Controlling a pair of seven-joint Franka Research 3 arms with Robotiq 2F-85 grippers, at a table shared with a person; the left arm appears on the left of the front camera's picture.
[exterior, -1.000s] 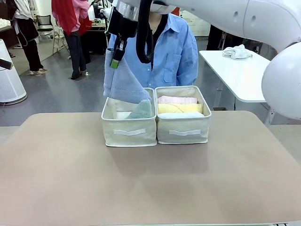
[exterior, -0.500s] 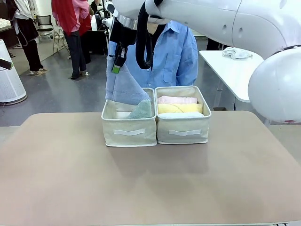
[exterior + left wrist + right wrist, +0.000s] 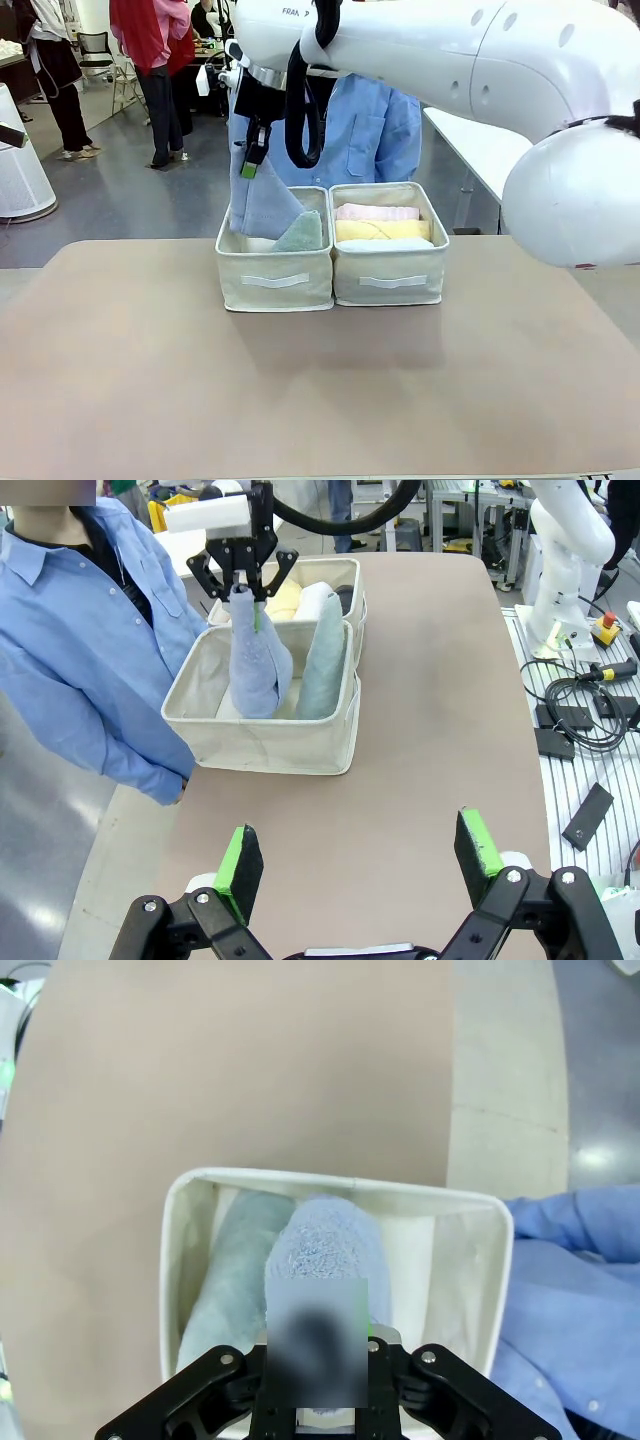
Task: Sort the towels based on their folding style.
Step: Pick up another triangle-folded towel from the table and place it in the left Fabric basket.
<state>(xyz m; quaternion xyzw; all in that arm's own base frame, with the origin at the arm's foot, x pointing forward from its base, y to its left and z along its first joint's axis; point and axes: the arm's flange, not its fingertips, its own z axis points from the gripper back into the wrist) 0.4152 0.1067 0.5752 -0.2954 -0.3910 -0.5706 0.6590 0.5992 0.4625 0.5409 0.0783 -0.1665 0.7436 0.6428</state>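
My right gripper (image 3: 250,165) hangs over the left beige bin (image 3: 275,281), shut on the tip of the light blue cone towel (image 3: 262,200). The towel's wide lower end is inside that bin, beside the grey-green cone towel (image 3: 300,233). The left wrist view shows both cones standing upright in the nearer bin (image 3: 260,746): light blue (image 3: 255,665) and grey-green (image 3: 322,660). The right bin (image 3: 390,277) holds pink (image 3: 376,212), yellow (image 3: 380,230) and white (image 3: 385,244) rolled towels. My left gripper (image 3: 358,855) is open above bare table, with nothing between its fingers.
A person in a blue shirt (image 3: 385,125) stands right behind the bins at the far edge. The brown tabletop (image 3: 320,380) stretches bare in front of the bins. A white side table (image 3: 500,150) stands at the back right. Cables and small boxes (image 3: 580,720) lie beside the table.
My right gripper has come down with the light blue cone towel, whose lower end has sunk deeper into the left bin. The left gripper stays open.
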